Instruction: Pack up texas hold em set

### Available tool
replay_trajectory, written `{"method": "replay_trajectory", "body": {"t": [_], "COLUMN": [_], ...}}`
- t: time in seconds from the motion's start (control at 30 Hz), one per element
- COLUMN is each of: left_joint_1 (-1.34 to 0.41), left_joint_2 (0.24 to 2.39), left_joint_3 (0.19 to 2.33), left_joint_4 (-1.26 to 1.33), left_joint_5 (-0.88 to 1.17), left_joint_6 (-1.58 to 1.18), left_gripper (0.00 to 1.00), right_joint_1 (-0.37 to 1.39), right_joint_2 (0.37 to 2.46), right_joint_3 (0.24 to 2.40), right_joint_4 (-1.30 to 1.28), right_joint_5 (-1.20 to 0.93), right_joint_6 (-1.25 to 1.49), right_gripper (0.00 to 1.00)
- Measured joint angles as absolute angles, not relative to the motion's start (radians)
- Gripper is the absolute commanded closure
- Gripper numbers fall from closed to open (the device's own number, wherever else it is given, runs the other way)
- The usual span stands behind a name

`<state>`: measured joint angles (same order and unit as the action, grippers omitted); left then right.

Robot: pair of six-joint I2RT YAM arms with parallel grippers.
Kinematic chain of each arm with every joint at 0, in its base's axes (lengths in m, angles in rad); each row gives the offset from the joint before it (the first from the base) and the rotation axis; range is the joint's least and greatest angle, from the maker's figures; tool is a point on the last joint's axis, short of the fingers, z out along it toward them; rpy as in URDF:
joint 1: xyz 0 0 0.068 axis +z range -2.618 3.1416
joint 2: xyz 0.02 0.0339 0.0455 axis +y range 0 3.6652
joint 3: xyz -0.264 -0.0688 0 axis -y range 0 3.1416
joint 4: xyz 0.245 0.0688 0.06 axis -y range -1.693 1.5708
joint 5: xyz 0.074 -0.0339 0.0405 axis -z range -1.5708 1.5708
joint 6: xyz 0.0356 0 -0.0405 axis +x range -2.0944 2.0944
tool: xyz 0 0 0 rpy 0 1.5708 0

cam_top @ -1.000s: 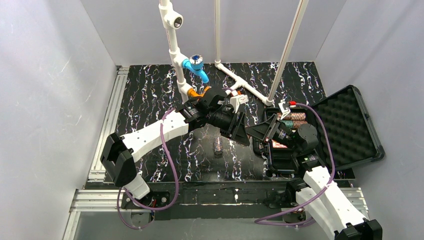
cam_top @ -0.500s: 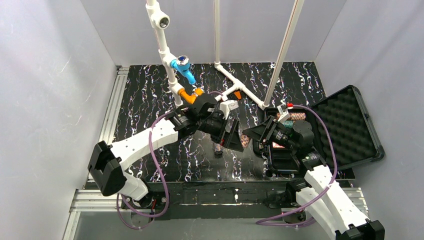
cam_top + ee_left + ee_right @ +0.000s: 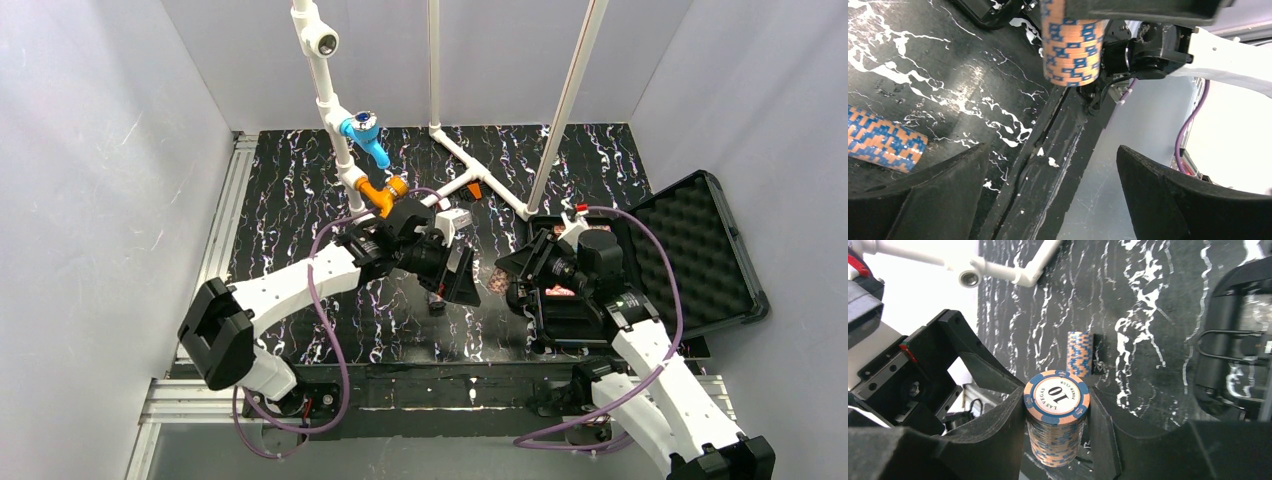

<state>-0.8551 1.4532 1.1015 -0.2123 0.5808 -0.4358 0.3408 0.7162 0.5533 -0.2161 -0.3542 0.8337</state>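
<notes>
**Right claw (image 3: 1057, 399) clenched on a chip stack (image 3: 1055, 440), left claw (image 3: 1052, 150) spread and empty**

Right claw fingers (image 3: 995, 440) press in from both sides against the curved wall of the orange-and-blue chip stack. Its top chip faces the wrist camera and reads "10" and "Las Vegas Poker Club". Seen from above, the held stack lies between the two claws, which face each other tip to tip near the middle of the black marbled table (image 3: 300, 200). It appears to be raised off the surface.

The left claw has its two dark fingers wide apart with nothing between them. Through that gap its wrist camera looks onto the near edge of the table, and the held stack hangs at the top of the view, under the right claw.

A second stack (image 3: 436, 297) of the same chips lies on its side on the table, just beside the left claw and apart from the held one. It shows at the left edge of the left wrist view. In the right wrist view it lies beyond the held stack.

The case (image 3: 690, 245) stands open at the right of the table, its foam-lined lid laid back toward the right wall. The right arm covers most of its base, so what it holds cannot be told. A white pipe frame (image 3: 325, 75) with blue and orange fittings rises behind the left arm.
</notes>
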Motion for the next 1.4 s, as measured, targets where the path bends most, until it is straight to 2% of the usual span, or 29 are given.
{"method": "replay_trajectory", "body": {"t": [0.2,0.47,0.73,0.93,1.1,1.4], "left_joint_1": [-0.848,-0.846,-0.904,-0.979,-1.015,-1.052], "left_joint_2": [1.538,1.599,1.599,1.568,1.506,1.327], "left_joint_3": [1.101,1.067,1.055,1.015,0.981,0.878], "left_joint_4": [-0.139,-0.071,-0.068,-0.107,-0.152,-0.204], "left_joint_5": [0.578,0.525,0.441,0.398,0.371,0.327], "left_joint_6": [-0.443,-0.484,-0.492,-0.491,-0.490,-0.490], "left_gripper": [0.02,0.02,0.02,0.02,0.02,0.02], "right_joint_1": [0.341,0.340,0.340,0.340,0.340,0.340], "right_joint_2": [0.721,0.720,0.691,0.782,0.852,0.780], "right_joint_3": [0.660,0.782,0.838,0.950,0.959,0.844], "right_joint_4": [-0.376,-0.672,-0.870,-1.063,-1.169,-1.244], "right_joint_5": [-0.213,0.143,0.414,0.598,0.660,0.698], "right_joint_6": [0.779,0.785,0.860,0.991,1.098,1.254], "right_gripper": [0.99,0.99,0.99,0.99,0.99,0.99]}}
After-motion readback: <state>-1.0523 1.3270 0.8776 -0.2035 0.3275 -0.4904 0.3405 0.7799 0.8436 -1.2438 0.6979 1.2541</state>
